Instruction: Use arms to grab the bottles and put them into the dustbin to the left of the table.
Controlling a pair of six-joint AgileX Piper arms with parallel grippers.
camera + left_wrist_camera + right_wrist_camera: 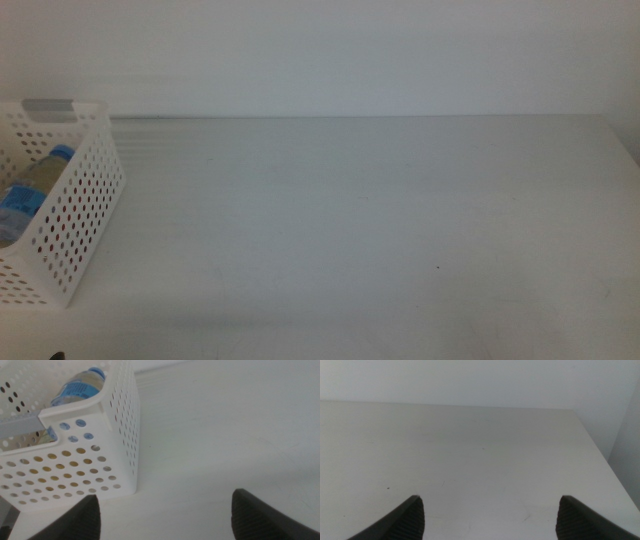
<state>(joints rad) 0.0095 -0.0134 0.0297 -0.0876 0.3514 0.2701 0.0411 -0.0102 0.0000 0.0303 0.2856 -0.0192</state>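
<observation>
One bottle (35, 185), clear with a blue cap, shows plainly inside the bin (85, 215), lying on its side with the cap toward the far end. Through the round holes in the bin wall there are hints of red and yellow, probably the other items, though too hidden to be sure. The bin is a white perforated basket with a grey handle at its rim, standing at the table's left edge.

No bottles are left on the table (380, 210); its white surface runs wide and bare from the bin to the right edge. Judging by this, the task looks finished or nearly so.

The left gripper (165, 515) hangs just beside the near corner of the bin, jaws wide apart and holding nothing, likely because it has nothing left to carry. The right gripper (490, 517) hovers over the bare right part of the table, well short of the far right corner, jaws also wide apart and holding nothing.

Neither arm shows in the middle view. There is ample open room for both to move; only the bin wall sits close to the left gripper.
</observation>
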